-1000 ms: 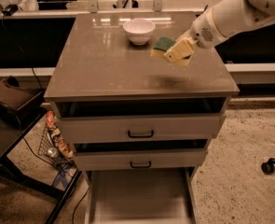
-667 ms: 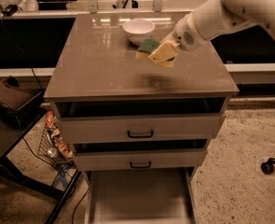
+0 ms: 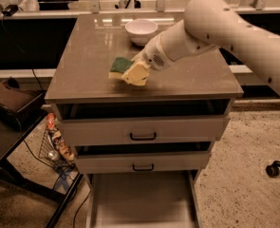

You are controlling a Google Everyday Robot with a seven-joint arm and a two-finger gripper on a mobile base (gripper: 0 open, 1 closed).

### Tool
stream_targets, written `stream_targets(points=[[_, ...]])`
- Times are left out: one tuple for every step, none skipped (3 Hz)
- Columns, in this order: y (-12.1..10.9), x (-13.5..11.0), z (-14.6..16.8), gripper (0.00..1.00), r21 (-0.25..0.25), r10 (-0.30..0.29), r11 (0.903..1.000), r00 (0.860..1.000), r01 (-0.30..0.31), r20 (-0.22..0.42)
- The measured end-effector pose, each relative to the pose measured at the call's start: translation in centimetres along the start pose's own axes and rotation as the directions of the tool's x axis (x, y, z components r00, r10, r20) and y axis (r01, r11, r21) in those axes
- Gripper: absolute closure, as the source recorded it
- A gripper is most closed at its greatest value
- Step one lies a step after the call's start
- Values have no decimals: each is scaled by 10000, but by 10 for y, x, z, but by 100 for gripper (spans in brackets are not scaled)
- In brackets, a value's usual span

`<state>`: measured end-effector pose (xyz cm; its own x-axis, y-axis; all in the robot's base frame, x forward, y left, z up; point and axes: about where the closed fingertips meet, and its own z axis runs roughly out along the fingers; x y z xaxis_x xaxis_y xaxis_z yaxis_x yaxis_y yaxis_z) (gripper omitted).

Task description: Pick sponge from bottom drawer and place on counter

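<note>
End effector (image 3: 136, 73): pale yellowish tip of white arm (image 3: 210, 27), low over front-centre of desk (image 3: 92, 56), right at sponge's right end.
End effector state: closed, gripping the sponge; it overlapped the sponge's edge.
Sponge (image 3: 119, 64): on or just above desk top, front-centre, green face up, yellowish layer showing at its front-left edge. Contact w/ the surface unclear.
Arm: came in from upper right, angled down-left across desk's right half.
Bowl (image 3: 141, 31): white, upright, at back-centre of desk, well apart from sponge, just behind the arm's wrist.
Desk: glossy grey-brown slab, as wide as cabinet below.
Top drawer (image 3: 143, 129): grey front, black handle, pulled out slightly, dark gap above.
Mid drawer (image 3: 143, 161): same look, also a bit out.
Btm drawer (image 3: 139, 198): pulled far out at floor level, pale flat floor, low side walls, nothing seen inside.
Side table (image 3: 6, 141): dark, left of cabinet.
</note>
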<state>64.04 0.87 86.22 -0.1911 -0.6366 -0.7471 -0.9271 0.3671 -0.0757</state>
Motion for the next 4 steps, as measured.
stream_targets(points=[[3,-14,31,100,-383,-497,9979,9974,517,523],[-2,-32,49,100,-277,-1165,9925,9889,1195,917],[-1,-33,51,85,-297,-1228,9916,9879,1261,943],[0,-34,54,62,-341,-1240,9912,9878,1277,944]])
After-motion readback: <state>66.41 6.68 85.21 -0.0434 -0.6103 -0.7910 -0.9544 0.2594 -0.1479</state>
